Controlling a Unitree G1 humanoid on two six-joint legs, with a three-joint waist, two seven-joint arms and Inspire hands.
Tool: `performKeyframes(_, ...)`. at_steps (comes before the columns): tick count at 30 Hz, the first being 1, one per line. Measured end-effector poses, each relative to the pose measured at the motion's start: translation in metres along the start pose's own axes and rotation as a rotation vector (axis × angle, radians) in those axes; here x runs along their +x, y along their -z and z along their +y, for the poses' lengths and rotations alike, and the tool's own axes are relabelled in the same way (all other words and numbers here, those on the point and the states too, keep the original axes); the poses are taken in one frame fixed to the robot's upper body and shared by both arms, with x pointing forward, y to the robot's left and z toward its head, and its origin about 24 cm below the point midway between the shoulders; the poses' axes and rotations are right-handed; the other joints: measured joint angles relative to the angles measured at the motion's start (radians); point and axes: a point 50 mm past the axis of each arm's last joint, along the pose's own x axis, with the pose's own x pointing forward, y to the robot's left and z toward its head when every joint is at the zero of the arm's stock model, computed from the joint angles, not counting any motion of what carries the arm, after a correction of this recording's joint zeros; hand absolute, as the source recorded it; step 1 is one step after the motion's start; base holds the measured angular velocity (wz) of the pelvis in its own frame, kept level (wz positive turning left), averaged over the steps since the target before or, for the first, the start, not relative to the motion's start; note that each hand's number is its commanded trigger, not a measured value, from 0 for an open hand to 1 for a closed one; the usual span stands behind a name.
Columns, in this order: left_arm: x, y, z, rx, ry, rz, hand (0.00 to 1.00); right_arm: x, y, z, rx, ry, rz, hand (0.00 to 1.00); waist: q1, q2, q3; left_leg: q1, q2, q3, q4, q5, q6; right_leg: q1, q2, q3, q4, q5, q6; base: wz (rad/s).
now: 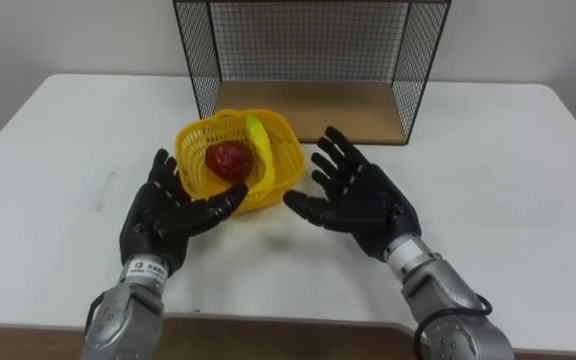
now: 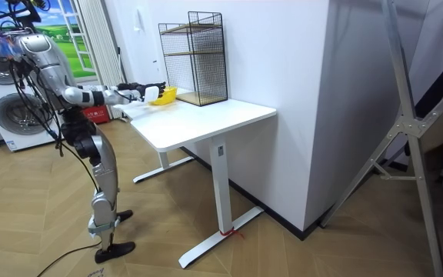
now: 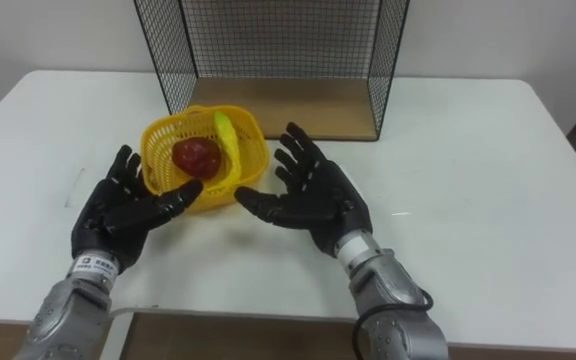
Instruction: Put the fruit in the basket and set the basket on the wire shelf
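Our left robot hand (image 1: pixel 173 215) and right robot hand (image 1: pixel 363 195) are both spread, fingers straight and apart, palms turned toward each other, and neither holds anything. Between them, a little farther out, sits the yellow basket (image 1: pixel 190 140) on the white table (image 1: pixel 508 180). The left fingertips reach to the basket's near left wall. We cannot tell whether they touch it. The right robot hand stands just beside the basket's right wall, with a narrow strip of table showing between. We judge the left to be slightly nearer.

The fruit is already inside: a red apple (image 1: pixel 229 159) in the middle and a banana (image 1: pixel 259 150) along the right side, its long axis running away from us.

Straight beyond the basket stands the wire shelf (image 1: pixel 308 40), its open front facing us and its wooden floor (image 1: pixel 338 108) just behind the basket's far rim. So we judge that the filling is done and what remains is to close in from both sides, lift, and carry the basket directly forward. In the room view we stand at the table's long side, both arms stretched over it.
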Motion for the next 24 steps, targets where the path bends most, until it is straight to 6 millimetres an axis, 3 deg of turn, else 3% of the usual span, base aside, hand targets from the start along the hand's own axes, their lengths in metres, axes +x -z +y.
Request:
performKeyframes(4,0.003,-0.001,-0.004,0.01,0.012,-0.008,0.0,0.014,-0.009,0.0,-0.017,-0.012,-0.013,0.0,-0.004,-0.002,0.0011,-0.001,0.0,-0.002,0.002,0.0,0.0,0.001,0.0,-0.002,0.002,0.0,0.0,0.01)
performKeyframes(14,0.016,-0.002,-0.013,0.008,0.034,-0.001,0.0,0.023,-0.018,0.001,-0.034,0.004,-0.027,0.0,0.002,-0.016,0.0092,-0.004,0.001,-0.002,0.009,0.0,0.0,0.001,-0.001,-0.002,0.014,0.0,0.0,0.0)
performKeyframes(19,0.029,-0.002,-0.019,0.012,0.044,0.01,0.0,0.04,-0.036,0.01,-0.051,0.005,-0.08,0.0,0.002,-0.016,0.0095,0.002,0.001,-0.002,0.004,0.001,0.001,0.002,-0.001,-0.001,0.014,0.0,0.0,0.0)
performKeyframes(24,0.029,0.0,-0.021,0.001,0.039,0.013,0.0,0.043,-0.036,0.015,-0.069,0.008,-0.073,0.0,0.003,-0.016,0.0095,0.003,0.001,-0.002,0.004,0.001,0.001,0.002,-0.001,-0.002,0.014,0.0,0.0,0.0)
